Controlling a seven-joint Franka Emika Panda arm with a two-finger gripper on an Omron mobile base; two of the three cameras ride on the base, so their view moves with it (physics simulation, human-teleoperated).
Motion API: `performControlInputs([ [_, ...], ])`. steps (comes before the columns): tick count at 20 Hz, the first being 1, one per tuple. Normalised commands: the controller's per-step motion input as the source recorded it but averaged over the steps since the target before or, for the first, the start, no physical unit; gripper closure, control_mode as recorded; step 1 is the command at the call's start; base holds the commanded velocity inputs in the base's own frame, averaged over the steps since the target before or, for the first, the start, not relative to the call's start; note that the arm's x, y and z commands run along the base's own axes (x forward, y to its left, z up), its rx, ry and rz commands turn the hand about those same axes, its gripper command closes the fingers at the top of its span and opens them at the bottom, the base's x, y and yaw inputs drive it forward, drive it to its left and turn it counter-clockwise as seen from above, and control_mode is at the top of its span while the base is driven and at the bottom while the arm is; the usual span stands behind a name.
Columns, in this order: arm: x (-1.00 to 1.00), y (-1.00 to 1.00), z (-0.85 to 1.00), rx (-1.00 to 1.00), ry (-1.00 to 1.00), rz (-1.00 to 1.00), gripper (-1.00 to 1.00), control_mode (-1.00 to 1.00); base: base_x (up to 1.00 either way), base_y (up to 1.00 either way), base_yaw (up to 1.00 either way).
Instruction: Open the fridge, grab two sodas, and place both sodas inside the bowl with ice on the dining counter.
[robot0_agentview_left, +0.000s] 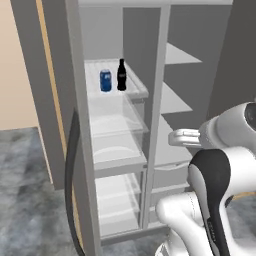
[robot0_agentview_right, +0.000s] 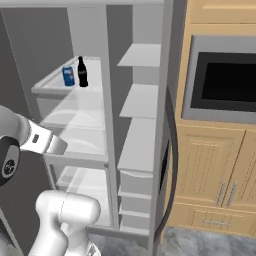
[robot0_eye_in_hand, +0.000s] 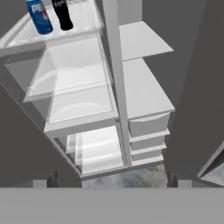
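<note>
With both doors swung wide, the tall grey double-door fridge (robot0_agentview_left: 160, 100) shows white inner shelves and clear drawers. One small blue cylindrical soda can (robot0_agentview_left: 105, 80) with red and white label stands upright on the upper left shelf, just beside a black bottle (robot0_agentview_left: 121, 75), which sits to its right and slightly taller; same pair in the right base view, can (robot0_agentview_right: 68, 76) left of bottle (robot0_agentview_right: 82, 72), and at the hand view's top left, can (robot0_eye_in_hand: 40, 16), bottle (robot0_eye_in_hand: 62, 14). Gripper (robot0_eye_in_hand: 112, 180) fingertips (robot0_eye_in_hand: 51, 179) are spread wide apart, nothing between them, well below and short of the can's shelf. Long curved black door handle (robot0_agentview_left: 71, 185) at left; light wood cabinets (robot0_agentview_right: 220, 170) and built-in oven (robot0_agentview_right: 225, 80) to the fridge's right.
</note>
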Motion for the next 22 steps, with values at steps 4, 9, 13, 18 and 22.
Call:
performControlInputs([
  [4,0.00,0.00,0.00,0.00,0.00,0.00,-1.00,1.00,0.57,0.20,0.01],
  [9,0.00,0.00,0.00,0.00,0.00,0.00,-1.00,1.00,0.54,0.34,0.04],
  [13,0.00,0.00,0.00,0.00,0.00,0.00,-1.00,1.00,0.65,0.34,0.05],
  [18,0.00,0.00,0.00,0.00,0.00,0.00,-1.00,1.00,0.61,0.33,0.05],
  [22,0.01,0.18,0.00,0.00,-0.14,0.10,-1.00,-1.00,0.20,0.19,0.04],
])
